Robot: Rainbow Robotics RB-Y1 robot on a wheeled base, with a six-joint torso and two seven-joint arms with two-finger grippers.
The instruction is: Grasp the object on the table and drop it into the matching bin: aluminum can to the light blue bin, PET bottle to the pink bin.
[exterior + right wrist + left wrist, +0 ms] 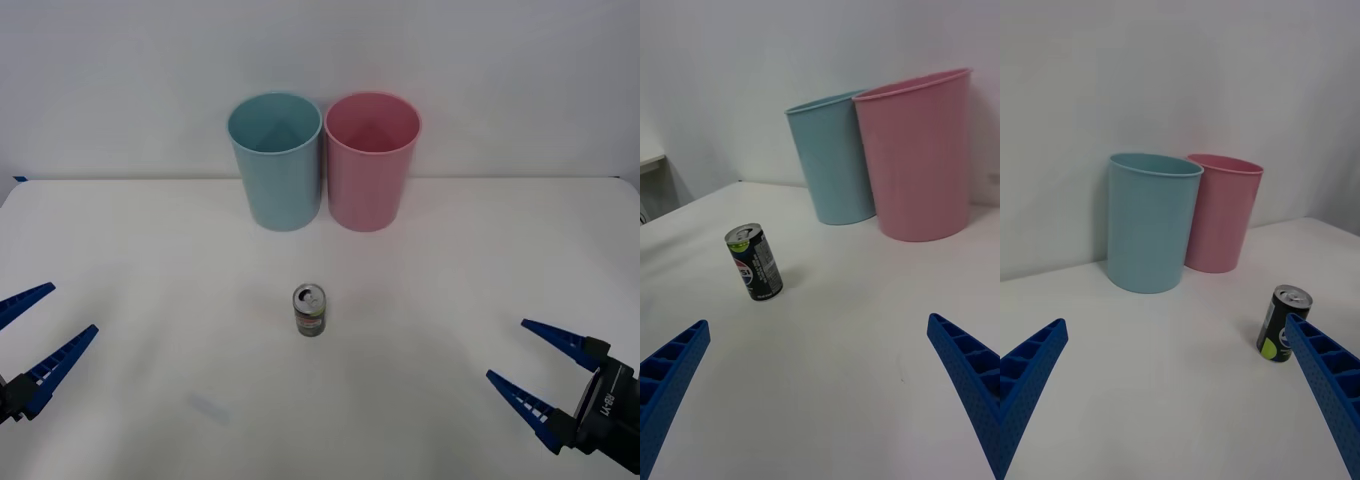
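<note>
The aluminum can [309, 310] stands upright in the middle of the white table [150, 260], silver top up, dark label with red marks; it also shows as the can [754, 262] and the can [1282, 323]. Behind it stand the light blue bin [276, 160] on the left and the pink bin [371, 160] on the right, side by side, both upright with open tops. My left gripper [28, 340] is open and raised at the front left, well away from the can. My right gripper [538, 363] is open at the front right, also apart from the can.
A plain white wall rises right behind the two bins. The table's far edge runs just behind them. Broad bare table lies between each gripper and the can. The light blue bin [833, 157] and pink bin [919, 154] nearly touch each other.
</note>
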